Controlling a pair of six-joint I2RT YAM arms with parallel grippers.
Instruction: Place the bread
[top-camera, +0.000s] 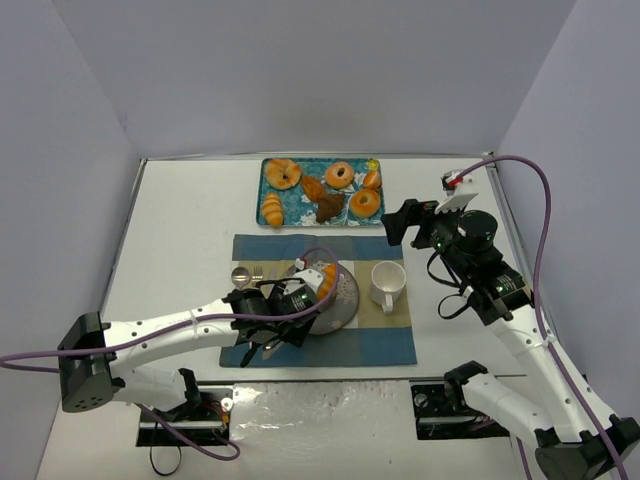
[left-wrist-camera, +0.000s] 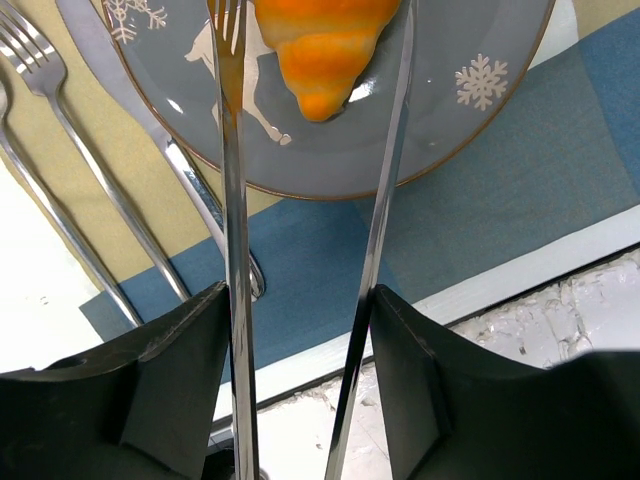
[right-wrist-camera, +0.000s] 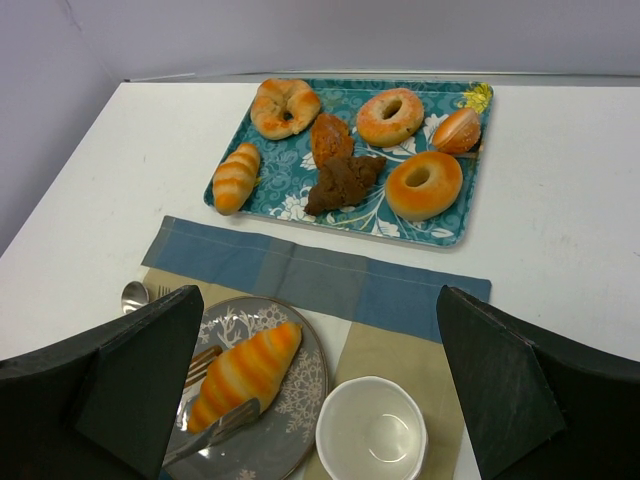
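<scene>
An orange-striped bread roll (top-camera: 322, 280) lies on the grey snowflake plate (top-camera: 345, 305), on the placemat. My left gripper (top-camera: 270, 310) is shut on metal tongs (left-wrist-camera: 233, 250). The two tong arms straddle the roll (left-wrist-camera: 325, 50) over the plate (left-wrist-camera: 450, 120). I cannot tell whether they still pinch it. In the right wrist view the roll (right-wrist-camera: 243, 372) rests flat on the plate (right-wrist-camera: 305, 420) with a tong tip (right-wrist-camera: 215, 425) beside it. My right gripper (top-camera: 405, 222) is open and empty, above the placemat's far right.
A teal tray (top-camera: 263, 190) at the back holds several pastries and donuts. A white cup (top-camera: 388, 283) stands right of the plate. A fork (left-wrist-camera: 60, 130), a knife (left-wrist-camera: 170, 150) and a spoon (top-camera: 240, 274) lie left of the plate on the blue-and-tan placemat (top-camera: 380, 340).
</scene>
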